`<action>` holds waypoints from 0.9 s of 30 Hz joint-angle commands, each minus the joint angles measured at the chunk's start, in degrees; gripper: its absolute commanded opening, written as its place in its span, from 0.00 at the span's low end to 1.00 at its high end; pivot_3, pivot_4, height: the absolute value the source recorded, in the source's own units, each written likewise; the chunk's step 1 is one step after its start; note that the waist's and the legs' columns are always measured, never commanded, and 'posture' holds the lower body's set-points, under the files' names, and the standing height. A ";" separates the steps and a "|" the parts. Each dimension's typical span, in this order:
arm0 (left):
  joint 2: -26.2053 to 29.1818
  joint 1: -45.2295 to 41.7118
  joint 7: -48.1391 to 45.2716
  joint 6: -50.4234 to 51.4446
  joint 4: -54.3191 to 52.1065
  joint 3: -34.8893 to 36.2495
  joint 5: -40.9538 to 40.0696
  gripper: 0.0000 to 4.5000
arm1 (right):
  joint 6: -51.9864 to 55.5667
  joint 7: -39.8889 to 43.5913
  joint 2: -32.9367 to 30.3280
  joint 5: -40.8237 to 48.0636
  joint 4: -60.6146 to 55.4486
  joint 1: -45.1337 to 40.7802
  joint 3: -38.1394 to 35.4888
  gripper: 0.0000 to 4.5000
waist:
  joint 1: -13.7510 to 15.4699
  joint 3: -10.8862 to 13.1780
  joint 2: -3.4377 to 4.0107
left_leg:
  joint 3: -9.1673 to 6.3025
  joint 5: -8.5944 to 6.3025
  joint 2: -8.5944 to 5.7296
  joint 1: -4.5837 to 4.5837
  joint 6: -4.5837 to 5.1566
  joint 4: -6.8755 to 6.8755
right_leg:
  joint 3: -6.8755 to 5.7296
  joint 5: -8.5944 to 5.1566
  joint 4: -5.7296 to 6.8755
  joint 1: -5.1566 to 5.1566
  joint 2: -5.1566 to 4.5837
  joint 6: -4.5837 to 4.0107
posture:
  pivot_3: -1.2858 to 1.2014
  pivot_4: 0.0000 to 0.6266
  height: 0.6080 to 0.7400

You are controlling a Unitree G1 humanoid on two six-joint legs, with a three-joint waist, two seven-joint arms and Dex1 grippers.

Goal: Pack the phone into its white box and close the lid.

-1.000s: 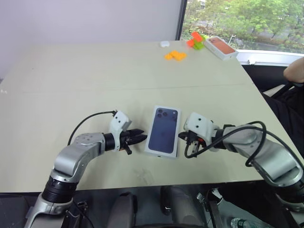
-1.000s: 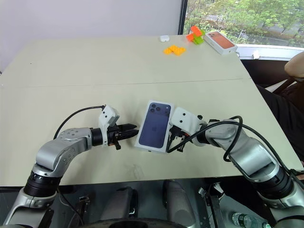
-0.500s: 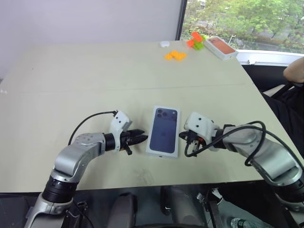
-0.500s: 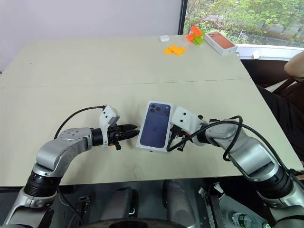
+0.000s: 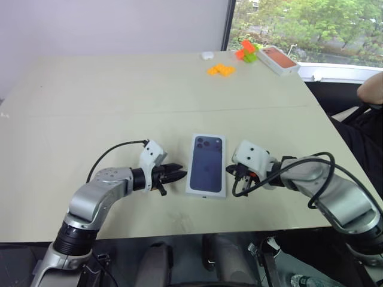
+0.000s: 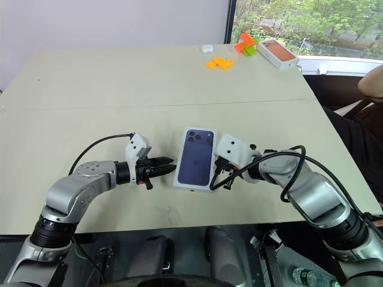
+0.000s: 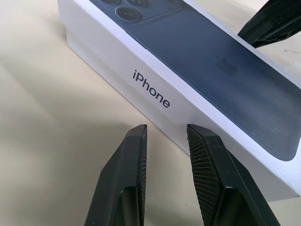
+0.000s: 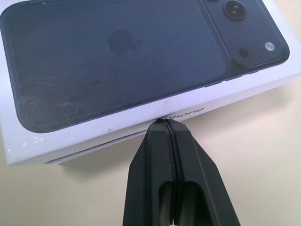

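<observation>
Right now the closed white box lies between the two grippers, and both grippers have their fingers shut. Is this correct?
Not quite. The right gripper is shut, but the left gripper has a gap between its fingers, as the left wrist view shows. The closed white box does lie between them.

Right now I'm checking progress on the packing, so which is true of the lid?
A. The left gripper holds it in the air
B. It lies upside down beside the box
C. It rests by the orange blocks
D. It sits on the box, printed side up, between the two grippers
D: the lid sits printed side up on the box, with the left gripper on one side of it and the right gripper on the other.
</observation>
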 commanded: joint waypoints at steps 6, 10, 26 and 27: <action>0.31 -0.42 -2.29 -0.54 -3.20 0.24 -2.67 0.32 | -1.88 1.15 -0.80 0.50 -1.47 -0.41 -1.47 0.00 | 0.00 0.00 0.00 | 0.00 0.00 0.00 0.00 0.00 0.00 | 0.00 0.00 0.00 0.00 0.00 0.00 | 0.52 0.24 1.00; 1.31 -0.31 -3.01 -0.41 -3.18 0.98 -3.37 0.32 | -2.85 2.12 -2.26 0.43 -0.98 -0.45 -2.70 0.00 | -0.01 0.00 0.00 | 0.00 0.00 0.00 0.00 0.00 0.00 | 0.00 0.00 0.00 0.00 0.00 0.00 | 0.52 0.24 1.00; 0.69 -1.49 -0.75 -2.96 0.45 2.03 -1.69 0.32 | -3.35 3.18 -2.12 0.82 -2.46 0.19 -2.52 0.00 | 0.02 0.00 0.00 | 0.01 0.00 0.00 0.01 0.00 0.00 | 0.00 0.00 0.00 0.00 0.01 0.00 | 0.52 0.24 1.00; 0.48 -1.63 -0.49 -3.01 0.78 2.13 -1.68 0.32 | -3.20 3.00 -1.84 0.78 -2.46 0.11 -2.30 0.00 | 0.03 0.00 0.00 | 0.01 0.00 0.00 0.01 0.00 0.00 | 0.00 0.00 0.00 0.01 0.00 0.00 | 0.52 0.24 1.00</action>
